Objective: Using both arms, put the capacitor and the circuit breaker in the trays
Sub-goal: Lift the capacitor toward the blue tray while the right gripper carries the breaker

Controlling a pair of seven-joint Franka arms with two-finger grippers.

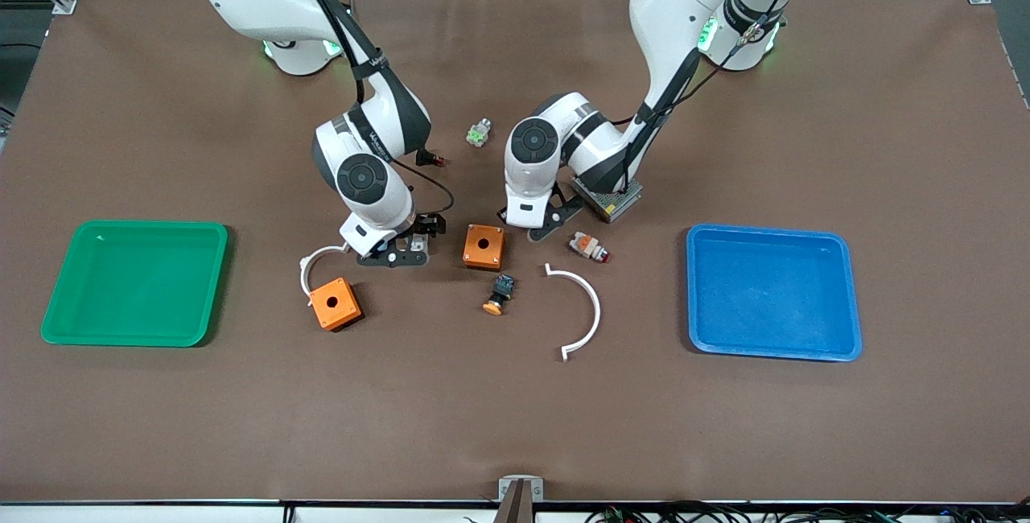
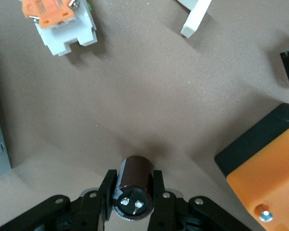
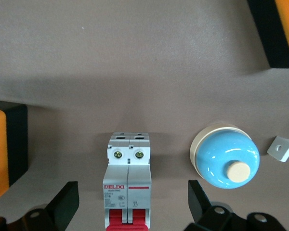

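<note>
Table (image 1: 515, 410) under both my arms, green tray (image 1: 137, 282) at right arm's end, blue tray (image 1: 772, 291) at left arm's end, both well apart from my grippers. My right gripper (image 1: 396, 253) low over the mat btwn two orange boxes (image 1: 484, 246), fingers (image 3: 62, 209) spread wide; circuit breaker (image 3: 129, 180) lies on the mat btwn them, red switch end toward my palm, not gripped. Blue dome button (image 3: 225, 156) just beside it. My left gripper (image 1: 549, 225) low near the silver mesh box (image 1: 611, 199), fingers (image 2: 107, 192) clamped on capacitor (image 2: 134, 187), tiny dark cyl, terminals toward my wrist cam. White-orange button (image 2: 62, 21) and white arc (image 2: 196, 19) ahead on the mat.
</note>
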